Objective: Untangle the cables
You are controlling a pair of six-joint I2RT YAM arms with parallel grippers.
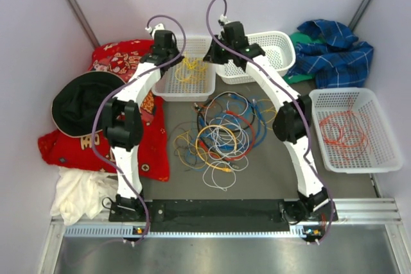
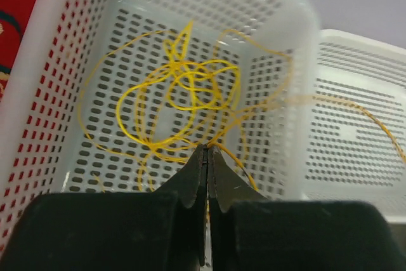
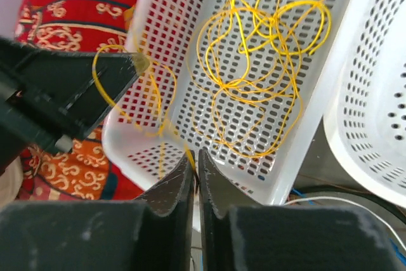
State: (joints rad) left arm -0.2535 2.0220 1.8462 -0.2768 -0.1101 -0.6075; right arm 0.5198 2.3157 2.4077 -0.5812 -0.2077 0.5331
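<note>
Yellow cables (image 2: 184, 87) lie looped in the left white basket (image 1: 186, 78). My left gripper (image 2: 207, 149) hangs over that basket, shut on one yellow cable; a strand of it trails right toward the neighbouring basket. My right gripper (image 3: 195, 157) is above the basket's right side, its jaws pinching a yellow cable (image 3: 190, 155) that runs up to the left gripper's finger (image 3: 136, 63). A mixed tangle of cables (image 1: 221, 136) in blue, white, yellow, red and black lies on the table between the arms. In the top view both grippers (image 1: 166, 56) (image 1: 221, 52) are at the far end.
An empty white basket (image 1: 263, 56) stands right of the yellow one. A basket at the right (image 1: 350, 129) holds orange cables (image 1: 340, 129). Red cloth (image 1: 128, 62), a black hat (image 1: 80, 101), white cloth (image 1: 80, 190) and a blue plaid cloth (image 1: 334, 52) lie around.
</note>
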